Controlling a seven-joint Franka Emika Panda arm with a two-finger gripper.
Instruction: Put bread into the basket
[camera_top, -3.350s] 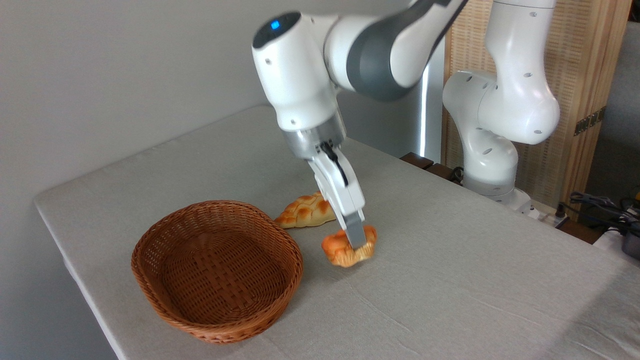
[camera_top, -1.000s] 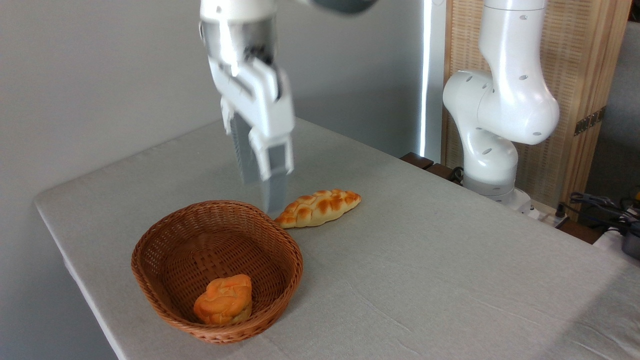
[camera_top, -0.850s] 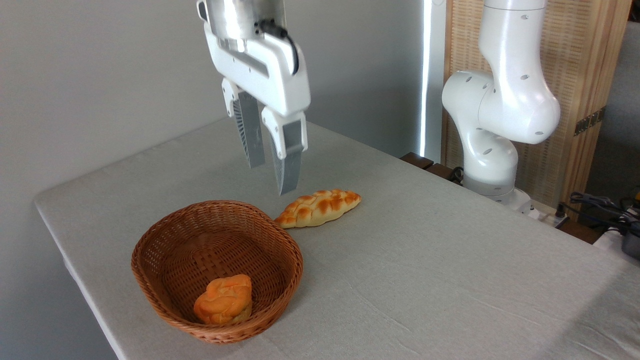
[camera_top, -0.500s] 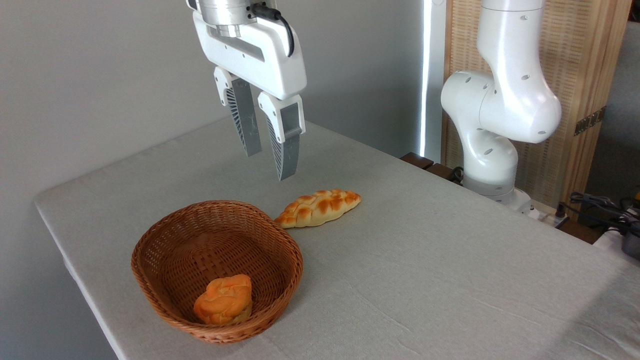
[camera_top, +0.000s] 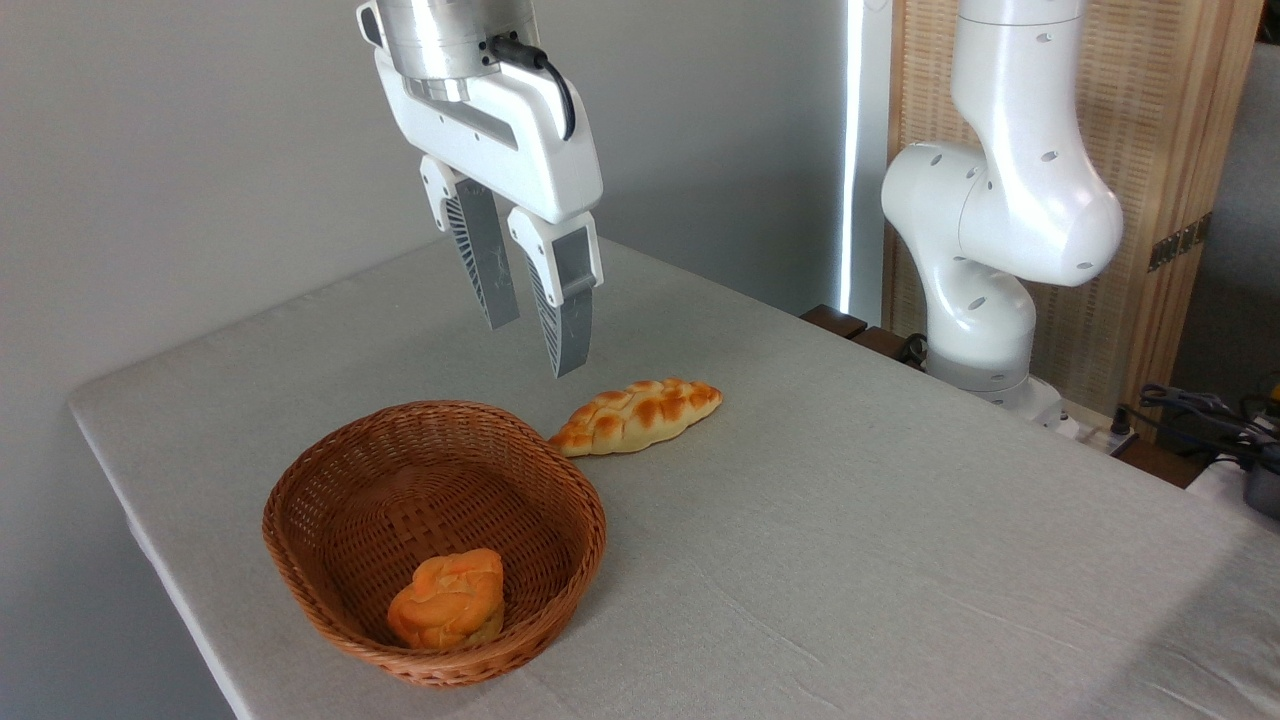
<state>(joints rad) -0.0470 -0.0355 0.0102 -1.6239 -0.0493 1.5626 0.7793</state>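
The bread (camera_top: 447, 598), a small orange knotted bun, lies inside the basket (camera_top: 330, 470) near its front wall. This oval brown wicker basket sits on the table at the left. High above the basket's far rim hangs my gripper (camera_top: 532, 345), open, with nothing between its grey fingers. It is well apart from the bun and from the basket.
A long golden braided loaf (camera_top: 637, 415) lies on the grey tablecloth (camera_top: 850, 540) just right of the basket's far end, below the gripper. The arm's white base (camera_top: 985, 300) stands at the back right. Cables (camera_top: 1200, 415) lie off the table at the far right.
Since 3.4 s ago the bread went from the gripper's grasp on the table into the basket. Over the last second the gripper turned, rose and then dipped slightly, staying open.
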